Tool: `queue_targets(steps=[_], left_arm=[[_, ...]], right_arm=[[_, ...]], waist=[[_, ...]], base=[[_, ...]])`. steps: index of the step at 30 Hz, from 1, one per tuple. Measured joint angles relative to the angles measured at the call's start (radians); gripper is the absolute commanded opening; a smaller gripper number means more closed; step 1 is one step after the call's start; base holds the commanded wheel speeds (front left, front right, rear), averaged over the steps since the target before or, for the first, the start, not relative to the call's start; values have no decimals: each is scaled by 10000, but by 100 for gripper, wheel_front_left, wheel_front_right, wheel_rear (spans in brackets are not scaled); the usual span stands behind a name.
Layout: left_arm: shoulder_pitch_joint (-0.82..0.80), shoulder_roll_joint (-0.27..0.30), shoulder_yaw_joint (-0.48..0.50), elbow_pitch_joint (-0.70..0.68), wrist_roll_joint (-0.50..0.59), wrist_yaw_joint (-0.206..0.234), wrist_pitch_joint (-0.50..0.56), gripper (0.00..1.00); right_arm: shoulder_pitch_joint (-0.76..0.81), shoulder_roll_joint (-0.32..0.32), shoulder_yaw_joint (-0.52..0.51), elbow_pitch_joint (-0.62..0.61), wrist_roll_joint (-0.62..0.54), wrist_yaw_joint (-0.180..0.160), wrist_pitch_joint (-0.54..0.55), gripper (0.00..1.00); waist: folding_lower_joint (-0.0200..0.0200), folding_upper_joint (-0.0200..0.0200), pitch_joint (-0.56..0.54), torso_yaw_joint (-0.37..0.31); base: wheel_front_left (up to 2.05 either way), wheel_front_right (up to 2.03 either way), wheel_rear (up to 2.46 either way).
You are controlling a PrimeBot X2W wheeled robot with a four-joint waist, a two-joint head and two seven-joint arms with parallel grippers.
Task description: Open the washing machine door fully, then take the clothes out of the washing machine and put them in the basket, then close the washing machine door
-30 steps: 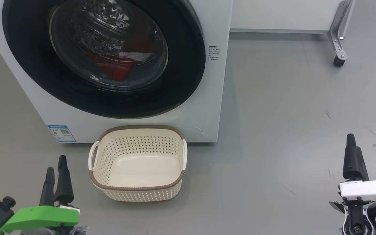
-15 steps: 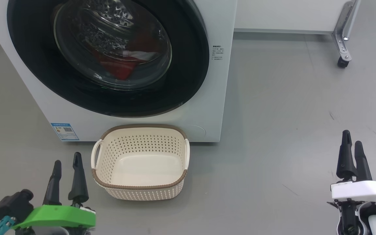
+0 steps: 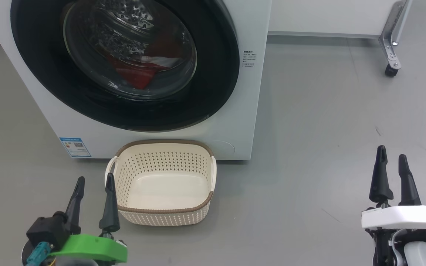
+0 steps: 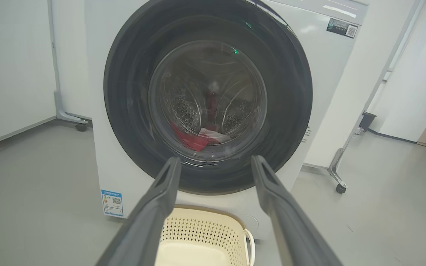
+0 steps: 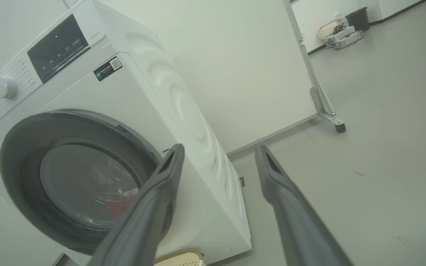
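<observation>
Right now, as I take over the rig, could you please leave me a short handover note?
Left gripper: open, empty, just left of the basket.
Right gripper: open, empty, over bare floor at right.
Door: shut. Clothes: red and white, inside the washing machine.
Basket: empty, on the floor before the machine.
Done: nothing yet. Left: open door fully, move clothes to basket, close door.

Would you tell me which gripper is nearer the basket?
Left. The left gripper hovers at the left side of the basket; the right gripper stands well off to its right.
</observation>
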Motion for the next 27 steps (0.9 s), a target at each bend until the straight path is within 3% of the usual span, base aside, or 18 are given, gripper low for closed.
queue_targets(steps=[8, 27], left_arm=[[22, 23, -370, 299, 677, 349, -203, 100], [141, 54, -865, 1342, 1018, 926, -201, 100]], right_arm=[[43, -13, 343, 230, -1672, -134, -176, 100], [49, -33, 702, 1452, -2443, -614, -178, 100]], waist=[[0, 0, -11, 10], [0, 0, -59, -53]], base=[[0, 0, 0], [0, 0, 0]])
